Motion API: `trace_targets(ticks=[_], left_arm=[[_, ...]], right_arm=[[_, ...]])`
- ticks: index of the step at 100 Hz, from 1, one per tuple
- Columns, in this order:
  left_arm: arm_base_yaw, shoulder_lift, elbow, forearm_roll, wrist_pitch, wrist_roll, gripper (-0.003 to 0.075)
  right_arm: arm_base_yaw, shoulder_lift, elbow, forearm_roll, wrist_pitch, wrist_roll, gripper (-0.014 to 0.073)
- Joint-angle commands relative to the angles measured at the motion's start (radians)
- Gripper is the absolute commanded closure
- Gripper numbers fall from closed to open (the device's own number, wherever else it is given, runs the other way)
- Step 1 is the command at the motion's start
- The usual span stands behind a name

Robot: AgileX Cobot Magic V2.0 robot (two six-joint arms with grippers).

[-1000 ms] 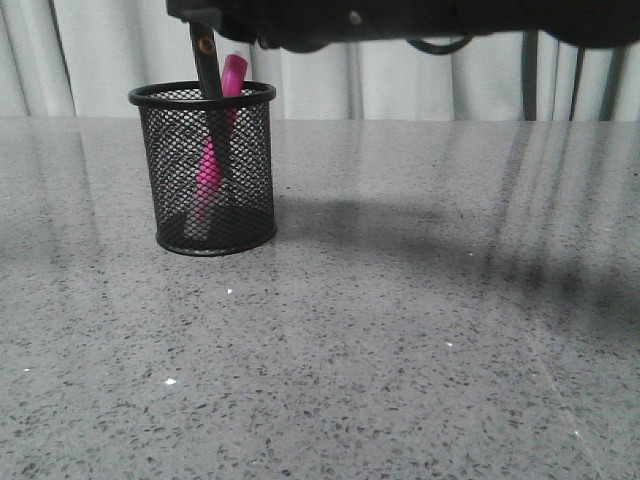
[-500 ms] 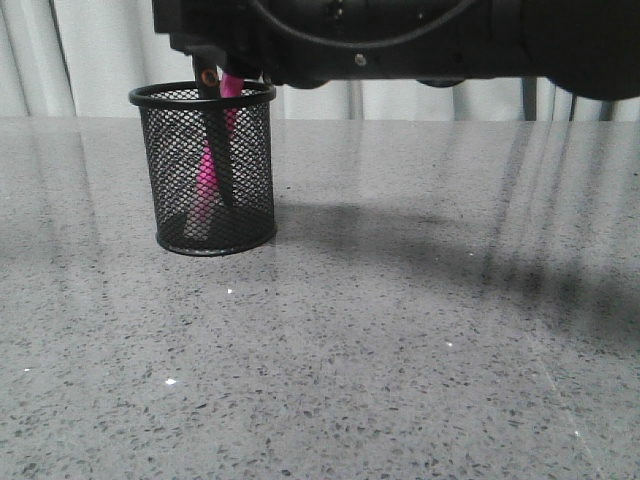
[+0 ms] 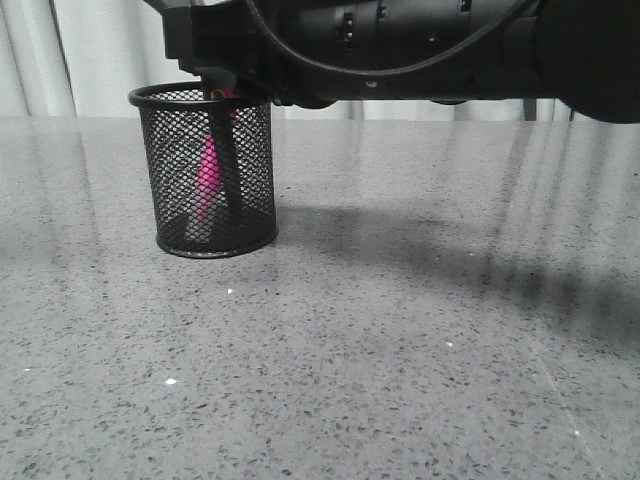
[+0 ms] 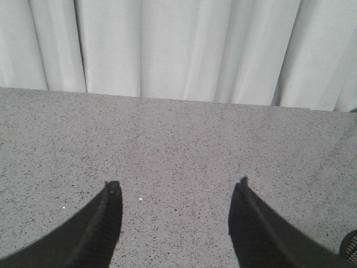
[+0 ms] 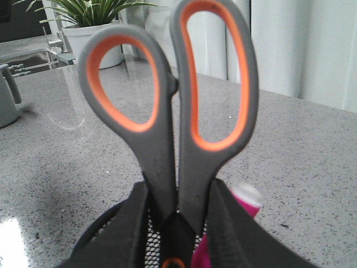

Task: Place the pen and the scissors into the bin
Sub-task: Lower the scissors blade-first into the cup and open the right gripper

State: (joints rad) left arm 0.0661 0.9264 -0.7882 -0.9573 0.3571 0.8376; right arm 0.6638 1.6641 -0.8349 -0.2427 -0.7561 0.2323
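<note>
The black mesh bin (image 3: 170, 165) stands on the grey table at the left. The pink pen (image 3: 209, 172) leans inside it. My right gripper (image 3: 218, 88) hangs just over the bin's rim, shut on the scissors, whose dark blades (image 3: 229, 165) reach down inside the bin beside the pen. In the right wrist view the fingers (image 5: 135, 223) clamp the grey, orange-lined scissors (image 5: 167, 117) below the handle loops, with the gripper (image 5: 177, 196) above the bin (image 5: 103, 231) and the pen's top (image 5: 245, 202) next to it. My left gripper (image 4: 177, 187) is open and empty over bare table.
White curtains hang behind the table. The right wrist view shows a potted plant (image 5: 92, 28), a grey mug (image 5: 5, 100) and a clear glass item (image 5: 67, 95) farther off. The bin's rim (image 4: 350, 247) shows at the corner of the left wrist view.
My right arm has come down over the bin. The scissors have gone deeper in, and their pivot has dropped to the rim.
</note>
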Motion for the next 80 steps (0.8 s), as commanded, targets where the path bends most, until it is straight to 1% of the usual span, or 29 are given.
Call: trace_targets(ticks=[1,7,14,21,33,34,36,40,60,80], left_arm=[[0.003,-0.014,-0.028,-0.029,-0.044,-0.004,0.0337],[0.003,-0.014,-0.028,-0.029,-0.044,-0.004,0.0337],[0.003,-0.014,-0.028,-0.029,-0.044,-0.004,0.0337],[0.003,-0.014,-0.028,-0.029,-0.044,-0.004,0.0337],[0.003,-0.014,-0.028,-0.029,-0.044,-0.004,0.0337],[0.003,-0.014,-0.028,-0.029,-0.044,-0.004,0.0337],[0.003,-0.014,-0.028,-0.029,-0.044,-0.004,0.0337],[0.003,-0.014,-0.028,-0.029,-0.044,-0.004,0.0337],[0.003,-0.014,-0.028,-0.029,-0.039,-0.004,0.0337],[0.003,-0.014,-0.028,-0.029,-0.039,-0.004,0.0337]], right_arm=[[-0.006,-0.037,-0.016,0.0,-0.073,-0.005,0.0669],[-0.006,-0.037,-0.016,0.0,-0.073,-0.005,0.0664],[-0.006,-0.037,-0.016,0.0,-0.071,-0.005,0.0622],[-0.006,-0.037,-0.016,0.0,-0.071,-0.005,0.0543],[-0.006,-0.037,-0.016,0.0,-0.071,-0.005,0.0349],[-0.006,-0.037,-0.016,0.0,-0.071,-0.005,0.0349],[-0.006,-0.037,-0.016,0.0,-0.071,-0.005,0.0316],[-0.006,-0.037,-0.016,0.0,-0.079,-0.005,0.0281],[-0.014,-0.06,-0.016,0.0,-0.15,-0.005,0.027],[-0.074,-0.137,-0.016,0.0,-0.173,-0.005,0.0292]])
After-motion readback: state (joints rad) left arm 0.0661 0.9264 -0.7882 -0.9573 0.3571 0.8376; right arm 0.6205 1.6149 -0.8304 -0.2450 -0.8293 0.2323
